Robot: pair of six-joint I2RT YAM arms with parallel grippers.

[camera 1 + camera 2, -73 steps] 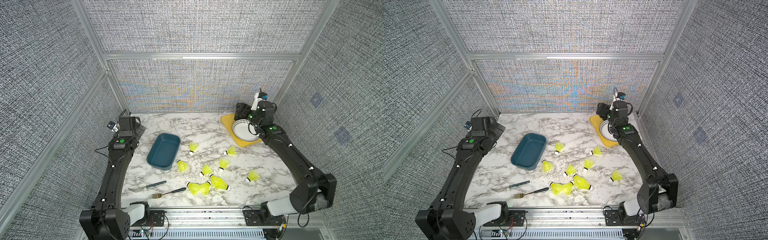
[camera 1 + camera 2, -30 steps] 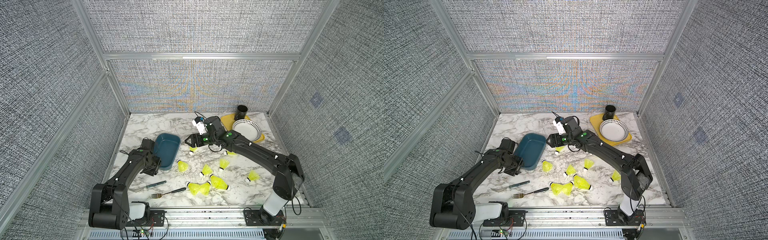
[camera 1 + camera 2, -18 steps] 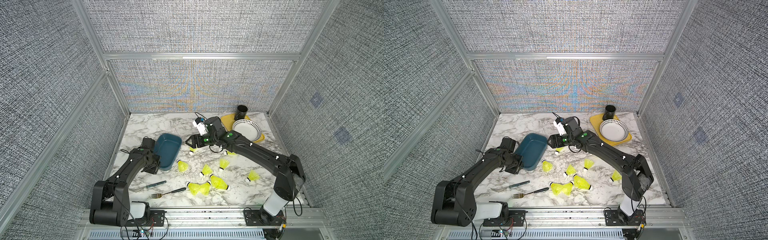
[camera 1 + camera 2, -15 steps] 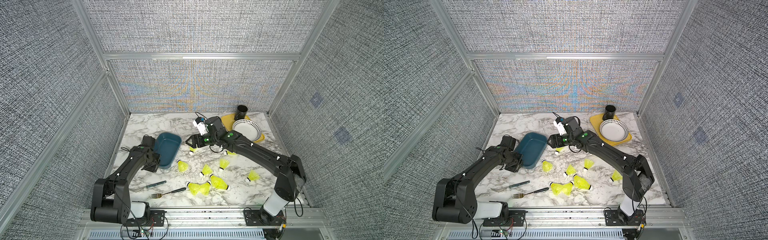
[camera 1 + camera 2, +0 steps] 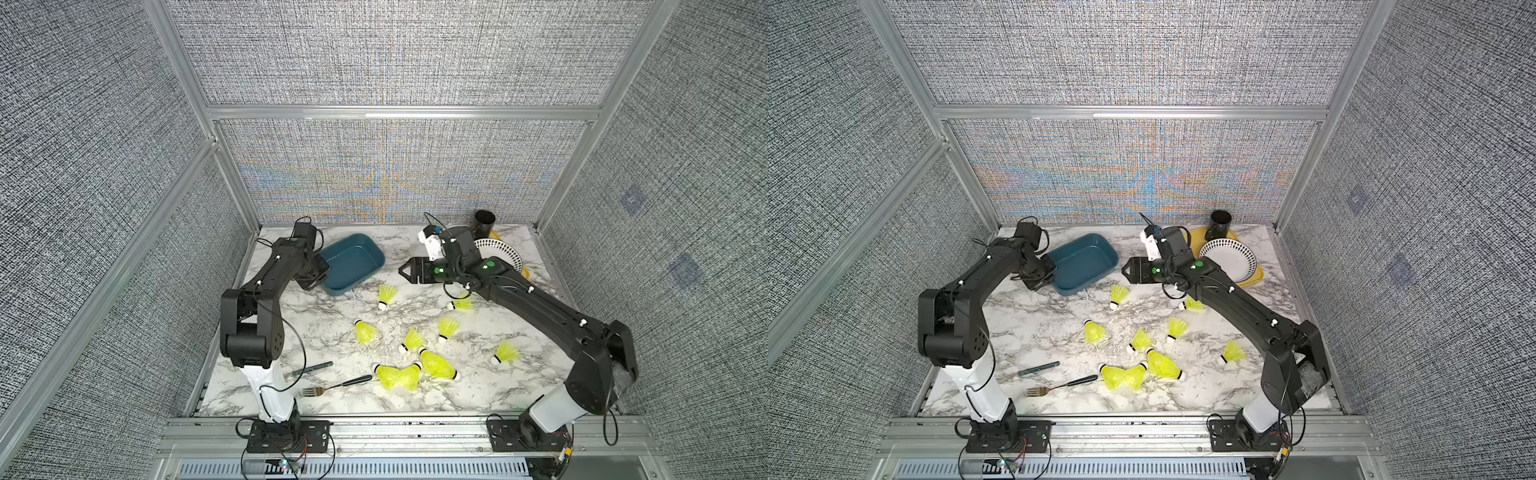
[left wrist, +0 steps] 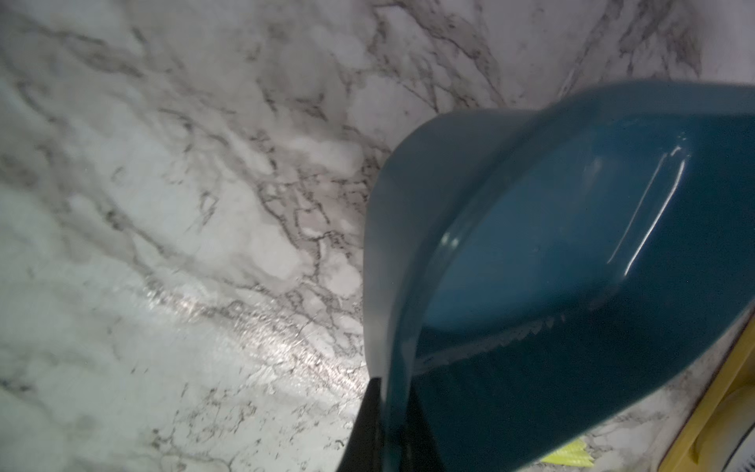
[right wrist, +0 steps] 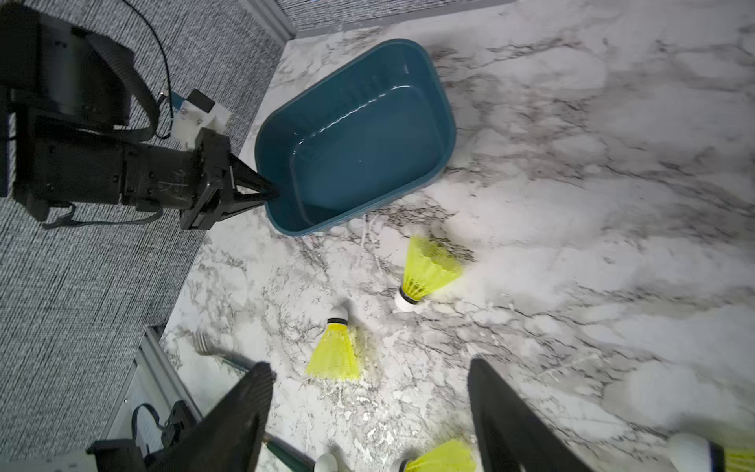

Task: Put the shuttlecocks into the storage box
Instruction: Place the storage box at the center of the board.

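— Where did the nearest shuttlecock (image 5: pixel 386 294) lie?
— Just off the box's (image 5: pixel 351 264) near corner, outside it, tip pointing away from the box. The right pincer (image 5: pixel 406 270), spread wide, hung nearer it. The left pincer (image 7: pixel 267 195) was clamped on the box's rim.
— Count?
— Ten shuttlecocks on the table (image 5: pixel 324 328), none in the one box.

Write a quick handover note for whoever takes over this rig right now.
Grippers: the left gripper has its fingers shut on a corner of the storage box rim. The right gripper is open and empty, above the marble table.
Things: ten shuttlecocks are visible, all loose on the table. The box is empty.
Done: box gripped, nothing loaded.
Left: put every shuttlecock into the box.
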